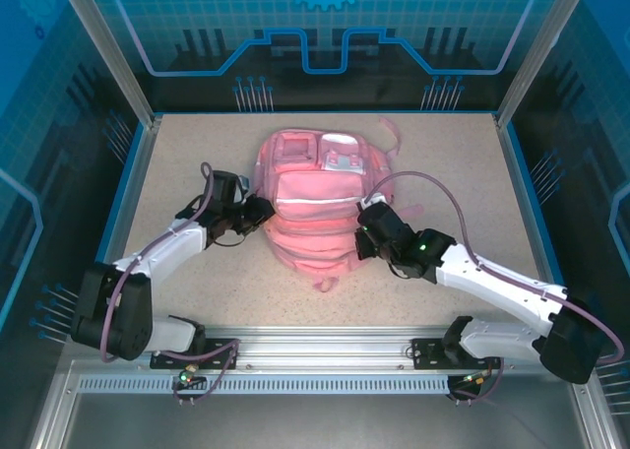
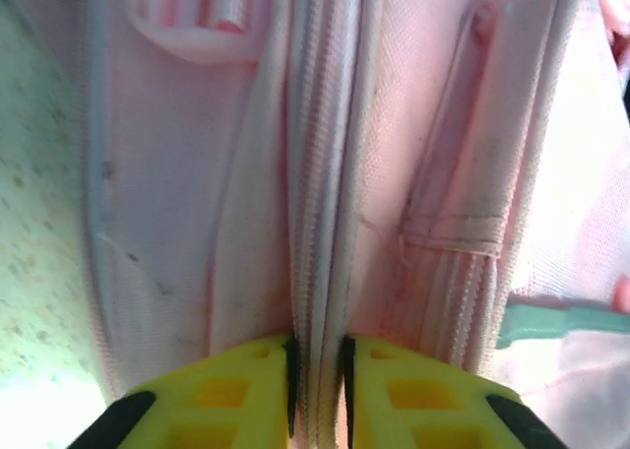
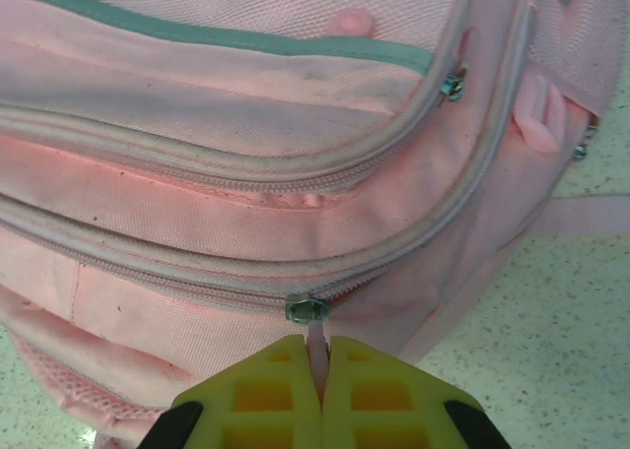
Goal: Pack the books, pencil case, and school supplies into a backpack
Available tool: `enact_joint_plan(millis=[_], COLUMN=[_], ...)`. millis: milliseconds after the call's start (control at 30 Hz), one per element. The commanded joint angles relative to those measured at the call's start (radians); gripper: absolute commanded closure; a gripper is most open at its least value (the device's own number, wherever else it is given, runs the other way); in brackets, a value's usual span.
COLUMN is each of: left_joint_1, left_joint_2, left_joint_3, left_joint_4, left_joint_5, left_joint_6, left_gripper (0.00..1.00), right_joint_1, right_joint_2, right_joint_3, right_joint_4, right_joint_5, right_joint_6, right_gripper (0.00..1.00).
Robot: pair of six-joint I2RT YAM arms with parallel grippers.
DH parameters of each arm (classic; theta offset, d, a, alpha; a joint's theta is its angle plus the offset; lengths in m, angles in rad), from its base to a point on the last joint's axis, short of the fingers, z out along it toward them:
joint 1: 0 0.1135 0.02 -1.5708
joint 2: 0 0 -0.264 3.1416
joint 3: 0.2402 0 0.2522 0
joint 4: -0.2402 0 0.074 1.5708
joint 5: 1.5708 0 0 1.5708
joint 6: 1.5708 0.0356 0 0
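Surface: a flat tabletop (image 1: pixel 177 163) of beige speckled material with blue edging, filling the middle of the top view. A ribbed aluminium rail (image 1: pixel 325 349) runs along its lower edge.

Surroundings: an enclosure of blue printed panels (image 1: pixel 197 26) with circuit-style line work, held between bare metal corner posts (image 1: pixel 108 50).

Task item: the pink backpack (image 1: pixel 310 208) lies at the centre of the table. It is woven fabric, soft and bulging in stacked horizontal folds, with a pale stripe across the front pockets and curved grey-white zipper tracks. Straps trail toward the upper right.

Left gripper (image 2: pixel 315 355): against the backpack's left side in the top view. Its yellow ribbed fingers (image 2: pixel 226 390) stand narrowly apart at the bottom of the left wrist view, astride a raised zipper seam (image 2: pixel 320 173). Whether they press it cannot be told.

Right gripper (image 3: pixel 317 355): against the backpack's right side in the top view. Its yellow fingers are closed together on a thin pink zipper pull tab (image 3: pixel 317 333), directly below a small metal slider (image 3: pixel 307 309) on the lower zipper track
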Motion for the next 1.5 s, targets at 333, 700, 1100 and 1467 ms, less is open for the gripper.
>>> enact_joint_plan(millis=[333,700,1100,1467], left_joint_1=[0.053,0.043,0.039,0.039], left_joint_2=[-0.229,-0.223,-0.125,-0.173], left_joint_3=[-0.068,-0.2,-0.183,-0.184], left_joint_4=[-0.142,0.12,0.195,0.124], left_joint_5=[-0.16,0.053,0.043,-0.043], left_joint_6=[-0.084,-0.266,-0.269,-0.165], left_gripper=[0.45,0.53,0.69,0.95], right_joint_1=[0.084,0.096,0.109,0.034], right_joint_2=[0.294,0.37,0.351,0.161], right_joint_3=[0.127,0.206,0.215,0.062], right_joint_4=[0.356,0.379,0.289,0.14], right_joint_5=[-0.324,-0.393,-0.313,-0.023], right_joint_6=[0.059,0.048,0.016,-0.121], right_gripper=[1.0,1.0,1.0,1.0])
